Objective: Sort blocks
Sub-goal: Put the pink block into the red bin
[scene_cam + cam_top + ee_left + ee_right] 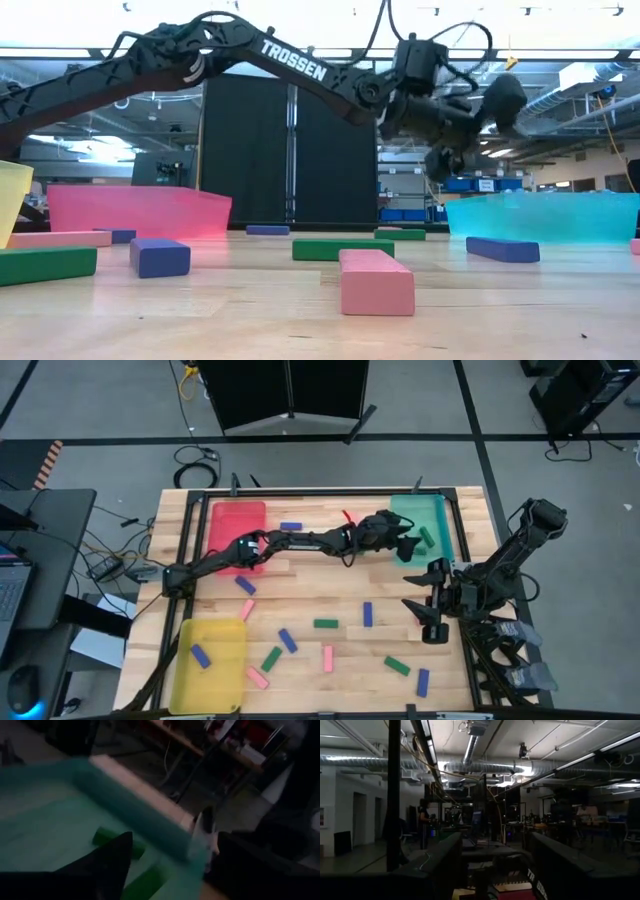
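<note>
My left arm reaches across the table's far side to the teal tray (432, 512). My left gripper (175, 839) hangs open well above the tray's floor, near its near edge (410, 547). Two green blocks lie flat on the tray floor: one (106, 837) partly behind a finger, the other (146, 883) below the gap between the fingers. Both green blocks show from above, one only partly. My right gripper (425, 598) waits open at the table's right side, tipped slightly upward, with nothing between its fingers (495, 845).
A red tray (238, 520) stands at the far left. A yellow tray (212, 670) at the near left holds a blue block (200, 655). Several pink, blue and green blocks lie scattered over the table's middle and near side, among them a green one (326, 624) and a pink one (375, 282).
</note>
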